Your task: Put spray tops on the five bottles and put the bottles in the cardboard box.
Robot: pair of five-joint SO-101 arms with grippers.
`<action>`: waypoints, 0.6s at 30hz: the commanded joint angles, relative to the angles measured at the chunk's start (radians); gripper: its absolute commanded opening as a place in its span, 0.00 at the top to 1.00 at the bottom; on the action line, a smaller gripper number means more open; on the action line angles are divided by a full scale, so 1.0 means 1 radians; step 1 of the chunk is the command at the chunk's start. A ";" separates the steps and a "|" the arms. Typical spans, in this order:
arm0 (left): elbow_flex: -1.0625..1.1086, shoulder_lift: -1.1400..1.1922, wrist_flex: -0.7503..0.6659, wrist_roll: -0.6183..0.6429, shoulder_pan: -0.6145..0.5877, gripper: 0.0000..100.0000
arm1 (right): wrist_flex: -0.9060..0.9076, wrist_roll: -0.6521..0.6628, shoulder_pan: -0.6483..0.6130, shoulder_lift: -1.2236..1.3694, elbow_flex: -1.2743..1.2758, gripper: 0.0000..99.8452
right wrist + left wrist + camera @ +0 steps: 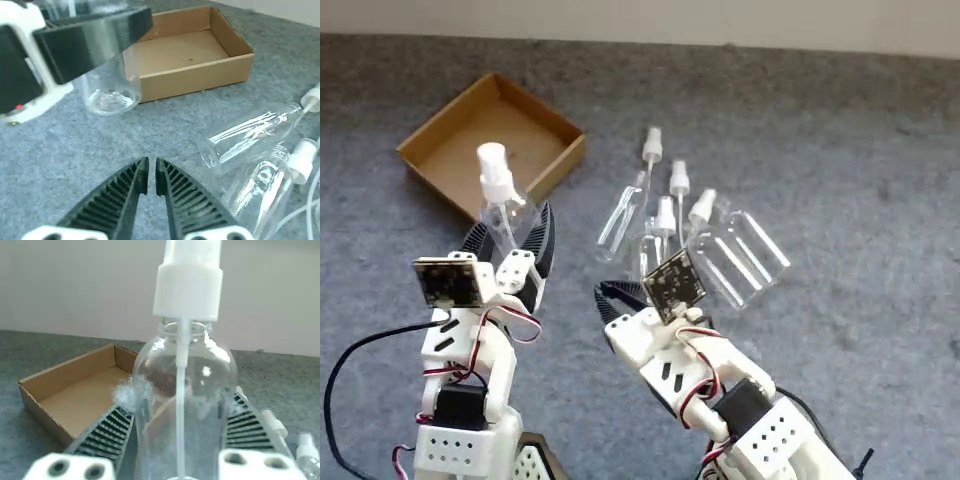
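Left end effector (512, 238) has a clear bottle (509, 212) clamped upright between its jaws, with the white spray top (493, 170) on. The bottle's base looks to be off the grey bench (840, 150), just near of the open cardboard box (558, 168). Right end effector (151, 172) sits low, jaws pinched almost together with nothing between them. It is on the near side of the four other bottles (735, 258), which lie clustered right of the box, white tops at their far ends.
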 commanded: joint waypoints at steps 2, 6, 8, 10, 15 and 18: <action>0.021 -0.013 -0.031 0.161 0.045 0.93 | -0.030 0.005 -0.068 -0.013 -0.015 0.98; 0.021 -0.013 -0.031 0.209 0.107 0.93 | -0.044 0.005 -0.124 -0.013 -0.012 0.98; 0.021 -0.013 -0.031 0.207 0.133 0.93 | -0.068 0.006 -0.148 -0.013 0.002 0.98; 0.021 -0.013 -0.031 0.207 0.166 0.93 | -0.110 0.009 -0.162 -0.013 0.028 0.98; 0.021 -0.013 -0.031 0.207 0.265 0.93 | -0.189 0.011 -0.163 -0.013 0.107 0.98; 0.021 -0.013 -0.031 0.209 0.302 0.93 | -0.193 0.011 -0.163 -0.013 0.117 0.98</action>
